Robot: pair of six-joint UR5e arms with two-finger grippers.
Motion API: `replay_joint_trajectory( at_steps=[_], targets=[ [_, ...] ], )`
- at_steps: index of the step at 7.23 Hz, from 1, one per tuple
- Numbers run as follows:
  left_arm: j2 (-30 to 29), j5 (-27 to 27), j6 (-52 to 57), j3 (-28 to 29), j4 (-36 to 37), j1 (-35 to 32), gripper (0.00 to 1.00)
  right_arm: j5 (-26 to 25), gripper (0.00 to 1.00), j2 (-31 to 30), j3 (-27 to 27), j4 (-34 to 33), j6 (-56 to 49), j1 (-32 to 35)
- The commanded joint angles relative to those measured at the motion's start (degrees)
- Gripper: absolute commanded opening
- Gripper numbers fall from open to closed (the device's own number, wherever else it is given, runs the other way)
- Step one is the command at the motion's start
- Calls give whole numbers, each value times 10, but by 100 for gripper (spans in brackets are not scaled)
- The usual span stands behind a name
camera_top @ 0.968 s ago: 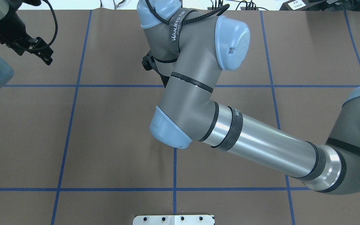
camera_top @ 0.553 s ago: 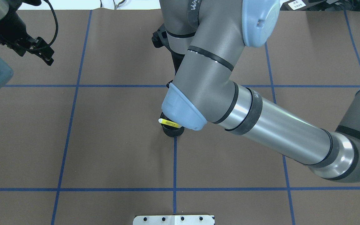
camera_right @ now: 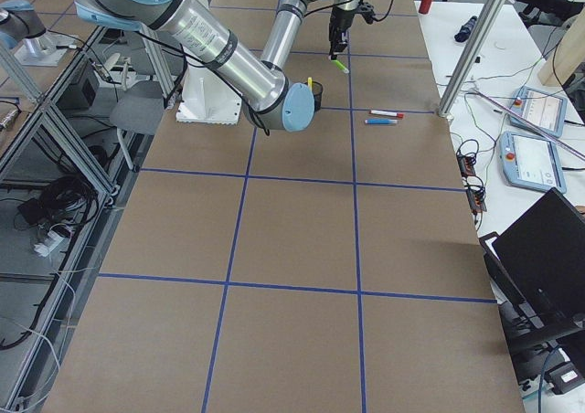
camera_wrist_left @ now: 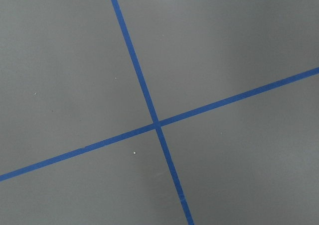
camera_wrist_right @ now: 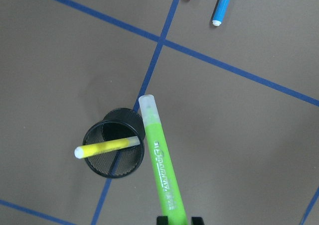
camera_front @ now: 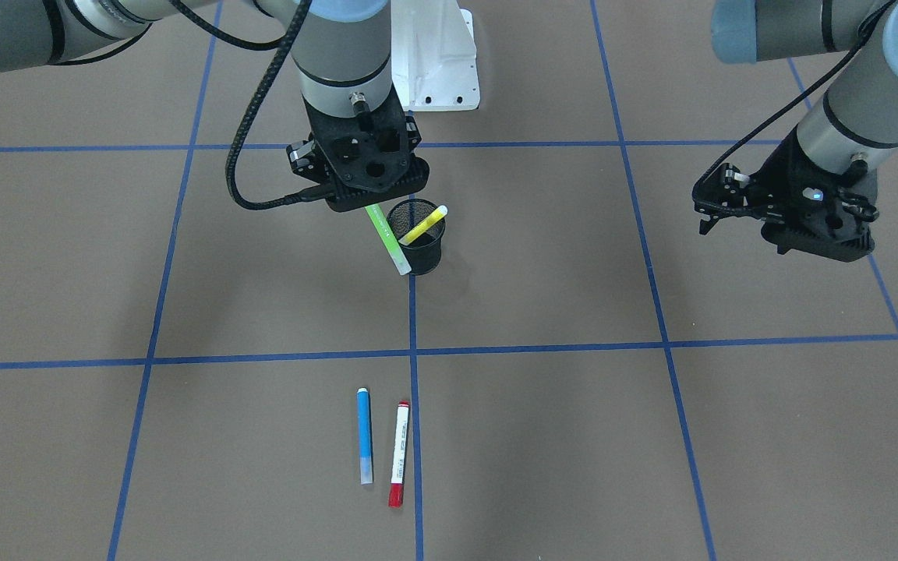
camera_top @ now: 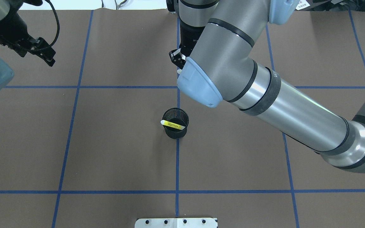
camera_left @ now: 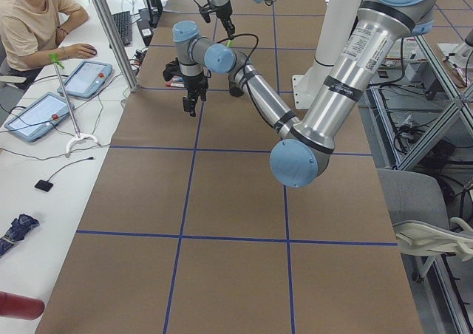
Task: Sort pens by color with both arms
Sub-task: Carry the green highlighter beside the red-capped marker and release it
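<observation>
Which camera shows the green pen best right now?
Right wrist-mounted: the green pen fills the frame, barrel clamped in the right gripper, pale end by the cup. Front-facing shows it smaller; exterior right, a speck; overhead hides nearly all of it behind the right arm.

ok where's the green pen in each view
front-facing: centre, green pen slanting beside black mesh cup
overhead: hidden under right arm
exterior left: tiny, top centre
exterior right: top centre
left wrist: not in it
right wrist: bottom centre
landmark: the cup holding the yellow pen
</observation>
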Motion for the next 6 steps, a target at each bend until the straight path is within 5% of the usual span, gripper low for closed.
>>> replay_joint_trajectory(
  at_steps=[1, 6],
  targets=[
    [0, 0, 0, 0, 0, 0, 100, -44, 0, 4, -47, 129, 122, 4],
    [0, 0, -6, -1, -2, 1, 100, -239, 0, 43, -251, 306, 374, -43]
  ],
)
